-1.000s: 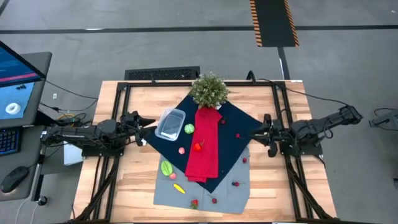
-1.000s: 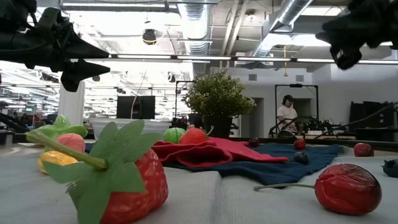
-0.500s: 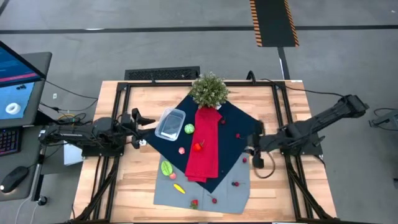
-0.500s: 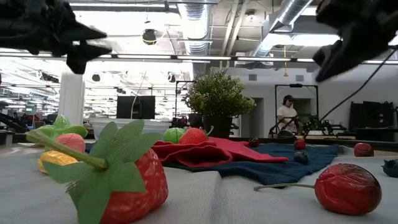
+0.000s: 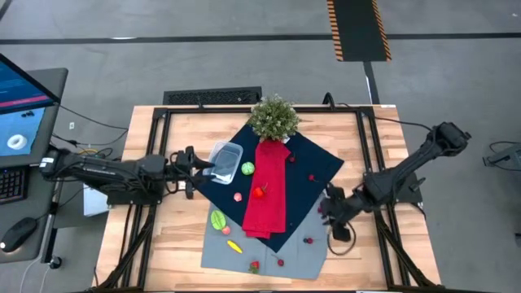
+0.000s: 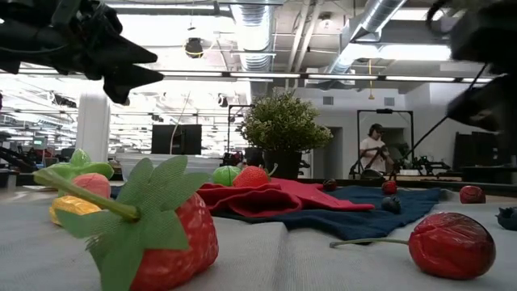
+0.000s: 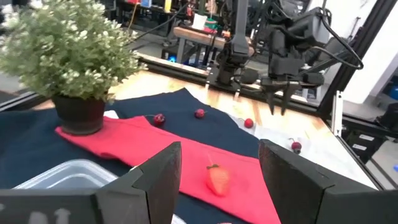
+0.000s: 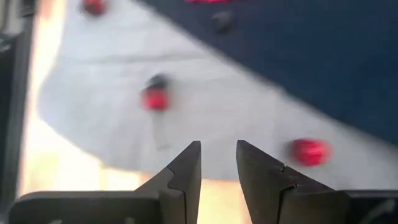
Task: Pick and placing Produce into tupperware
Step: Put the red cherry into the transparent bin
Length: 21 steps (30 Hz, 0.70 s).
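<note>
The clear tupperware (image 5: 224, 161) sits on the dark blue cloth, its rim showing in the left wrist view (image 7: 68, 174). Produce lies scattered: a green round piece (image 5: 247, 168), a pink one (image 5: 238, 196), a strawberry (image 5: 259, 192) on the red cloth, a green leafy piece (image 5: 218, 219), a yellow one (image 5: 234, 247) and small red berries (image 5: 308, 240). My left gripper (image 5: 203, 167) is open, just left of the tupperware and above it (image 7: 217, 168). My right gripper (image 5: 330, 209) points down over the grey cloth, open by a narrow gap (image 8: 217, 158), with berries (image 8: 155, 98) (image 8: 309, 150) below it.
A bushy potted plant (image 5: 273, 116) stands at the far end of the red cloth strip (image 5: 267, 187). The grey cloth (image 5: 269, 244) reaches the near edge. Bare wood (image 5: 366, 146) lies to the right. In the low view a person (image 6: 373, 149) stands in the room behind.
My left gripper has moved toward the table's right, up to the tupperware's left side. My right gripper has swung toward the table's near edge, tipped downward and lowered over the grey cloth. Nothing on the table has moved.
</note>
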Each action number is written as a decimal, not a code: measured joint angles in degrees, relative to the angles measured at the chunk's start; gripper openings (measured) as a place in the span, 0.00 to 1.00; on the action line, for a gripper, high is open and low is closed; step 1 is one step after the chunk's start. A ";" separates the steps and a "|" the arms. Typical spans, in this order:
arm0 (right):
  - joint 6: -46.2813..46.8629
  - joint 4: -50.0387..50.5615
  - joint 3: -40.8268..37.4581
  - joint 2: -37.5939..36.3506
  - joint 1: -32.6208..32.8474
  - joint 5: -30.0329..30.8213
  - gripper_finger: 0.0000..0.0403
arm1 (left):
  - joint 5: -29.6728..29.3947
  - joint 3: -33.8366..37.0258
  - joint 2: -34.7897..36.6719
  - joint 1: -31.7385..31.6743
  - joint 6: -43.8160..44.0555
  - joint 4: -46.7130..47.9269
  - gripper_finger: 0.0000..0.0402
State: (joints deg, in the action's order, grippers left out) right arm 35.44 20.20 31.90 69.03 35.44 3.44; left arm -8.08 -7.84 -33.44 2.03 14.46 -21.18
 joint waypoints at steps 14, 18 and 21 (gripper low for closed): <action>3.23 -10.67 1.60 13.78 5.80 2.83 0.31 | -0.35 -0.03 -5.06 0.35 -0.89 -4.40 0.51; 3.61 -10.82 3.76 17.33 5.81 2.45 0.31 | -0.37 -0.09 -5.28 0.35 -1.09 -5.32 0.51; 3.56 -10.90 5.39 19.70 5.80 1.27 0.31 | -0.35 -0.11 -5.25 0.35 -1.08 -5.38 0.51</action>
State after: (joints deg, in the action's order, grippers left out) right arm 39.00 9.30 37.29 88.72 41.23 4.71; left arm -8.43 -7.94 -38.69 2.37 13.38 -26.56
